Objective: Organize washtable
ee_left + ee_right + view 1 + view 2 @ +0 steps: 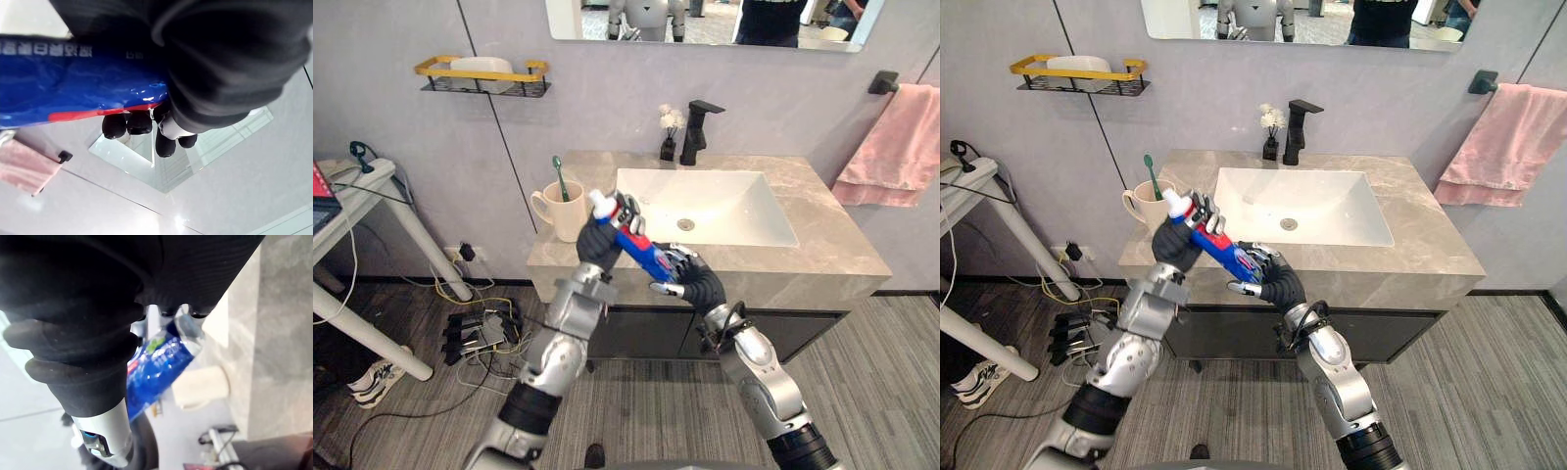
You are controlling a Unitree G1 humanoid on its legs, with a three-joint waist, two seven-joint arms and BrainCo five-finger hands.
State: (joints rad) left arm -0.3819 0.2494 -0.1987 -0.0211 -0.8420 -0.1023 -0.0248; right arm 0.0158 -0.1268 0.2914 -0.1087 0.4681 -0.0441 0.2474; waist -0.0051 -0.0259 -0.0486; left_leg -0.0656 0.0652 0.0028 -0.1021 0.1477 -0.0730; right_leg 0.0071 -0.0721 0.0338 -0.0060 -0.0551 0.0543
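Note:
A blue and red toothpaste tube (pixel 636 247) with a white cap hangs slanted in the air over the front left of the grey stone countertop (pixel 822 257). My left hand (pixel 599 243) is curled round its upper, cap end; in the left wrist view the tube (pixel 73 83) lies against the dark fingertips (pixel 139 122). My right hand (pixel 690 279) is open at the lower end, and the tube (pixel 156 367) shows past it in the right wrist view. A cream mug (pixel 563 211) with a green toothbrush (pixel 559 176) stands at the counter's left edge, just behind the left hand.
A white sink basin (pixel 705 206) lies in the counter, with a black faucet (pixel 697 130) and small flower vase (pixel 669 132) behind. A pink towel (pixel 901 147) hangs at right. A yellow-edged wall shelf (pixel 481 76) and white side table (pixel 362 196) are at left.

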